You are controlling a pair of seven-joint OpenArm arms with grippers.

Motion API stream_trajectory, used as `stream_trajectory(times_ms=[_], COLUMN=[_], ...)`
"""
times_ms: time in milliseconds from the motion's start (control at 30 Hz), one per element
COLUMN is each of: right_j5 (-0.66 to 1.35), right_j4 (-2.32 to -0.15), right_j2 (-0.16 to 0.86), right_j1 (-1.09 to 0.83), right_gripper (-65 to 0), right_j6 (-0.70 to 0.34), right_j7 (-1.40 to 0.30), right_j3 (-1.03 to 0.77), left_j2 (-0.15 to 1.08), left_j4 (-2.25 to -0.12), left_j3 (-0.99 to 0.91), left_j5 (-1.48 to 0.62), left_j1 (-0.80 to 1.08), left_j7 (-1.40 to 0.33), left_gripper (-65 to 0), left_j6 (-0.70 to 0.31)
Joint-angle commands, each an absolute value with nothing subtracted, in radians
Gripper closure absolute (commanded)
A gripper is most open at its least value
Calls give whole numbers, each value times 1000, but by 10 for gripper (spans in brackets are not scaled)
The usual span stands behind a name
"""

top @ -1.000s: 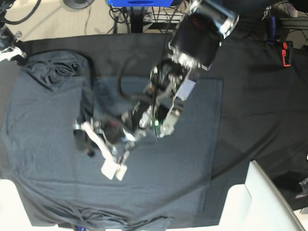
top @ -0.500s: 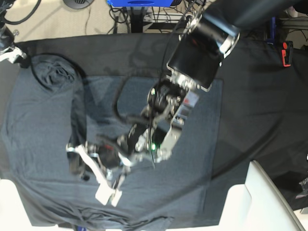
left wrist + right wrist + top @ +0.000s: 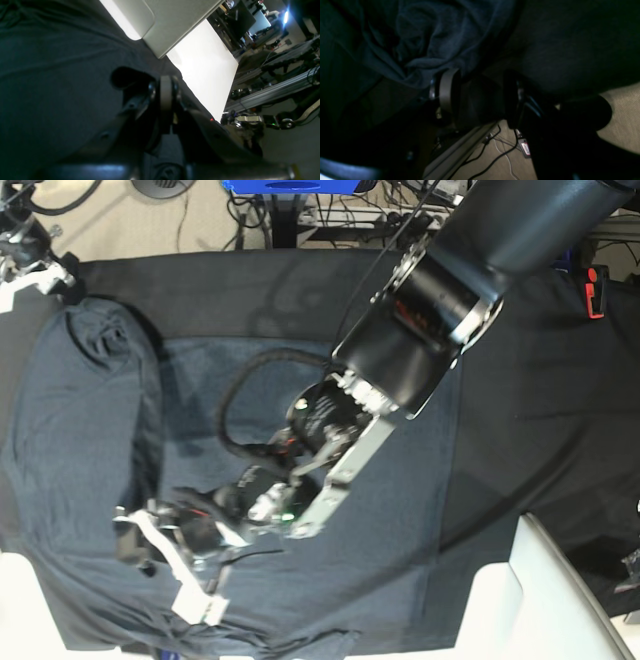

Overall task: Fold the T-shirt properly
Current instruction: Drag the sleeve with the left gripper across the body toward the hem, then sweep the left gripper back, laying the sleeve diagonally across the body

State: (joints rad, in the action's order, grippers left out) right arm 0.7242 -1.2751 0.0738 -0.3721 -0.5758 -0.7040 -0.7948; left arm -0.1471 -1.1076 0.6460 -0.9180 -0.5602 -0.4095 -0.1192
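Left gripper pressed shut, pads together in the wrist view, nothing visibly pinched between them; held well above the near-left part of the T-shirt, tips pointing toward the near edge. Left arm reaching in from the far right, diagonally across the middle of the cloth. Right gripper with jaws standing apart, gap between them bare of cloth, parked at the far-left corner of the table; bunched fold of shirt just beside one finger, contact not clear. T-shirt spread flat over the left and centre of the black tablecloth, dark slate grey, crumpled lump at the far-left corner near the right gripper, hem wrinkled along the near edge. White panel at the near right, overlapping the tablecloth edge. Cables and beige floor beyond the far side.
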Motion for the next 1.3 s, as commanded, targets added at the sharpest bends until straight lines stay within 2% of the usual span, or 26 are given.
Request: stream_trajectory(times_ms=[0,333,433,500,600,667,933,1067,1267], right_j5=[740,740,731,731,733,733,731,731,731], right_j4=[-1293,-1291,-1287,-1282,-1251,-1221,-1153,-1155,-1155], right_j2=[88,87,93,101,139,145,160,163,163], right_j1=[-371,-334,-289,-263,-226,-199,-148,-148,-150], right_gripper=[-264,-270,-275,-320,-417,-443,-432,-432,-432], right_j6=[-587,-587,-587,-561,-427,-403,-397,-397,-400], right_j7=[-691,-685,-693,-693,-693,-693,-693,-693,-727], right_j3=[-802,-806,-881,-895,-892,-894,-889,-889,-889], left_j2=[-157,-157,-157,-157,-157,-157,-157,-157,-133], left_j4=[-1119,-1064,-1064,-1064,-1064,-1066,-1064,-1064,-1072], left_j3=[641,639,639,642,641,641,634,596,581], left_j5=[-932,-932,-932,-932,-932,-932,-932,-924,-923], left_j1=[-605,-713,-704,-694,-684,-684,-694,-696,-696], left_j7=[-371,-366,-366,-369,-366,-366,-366,-366,-366], left_gripper=[0,0,0,0,0,0,0,0,0], left_j6=[-130,-130,-130,-130,-130,-130,-130,-58,-53])
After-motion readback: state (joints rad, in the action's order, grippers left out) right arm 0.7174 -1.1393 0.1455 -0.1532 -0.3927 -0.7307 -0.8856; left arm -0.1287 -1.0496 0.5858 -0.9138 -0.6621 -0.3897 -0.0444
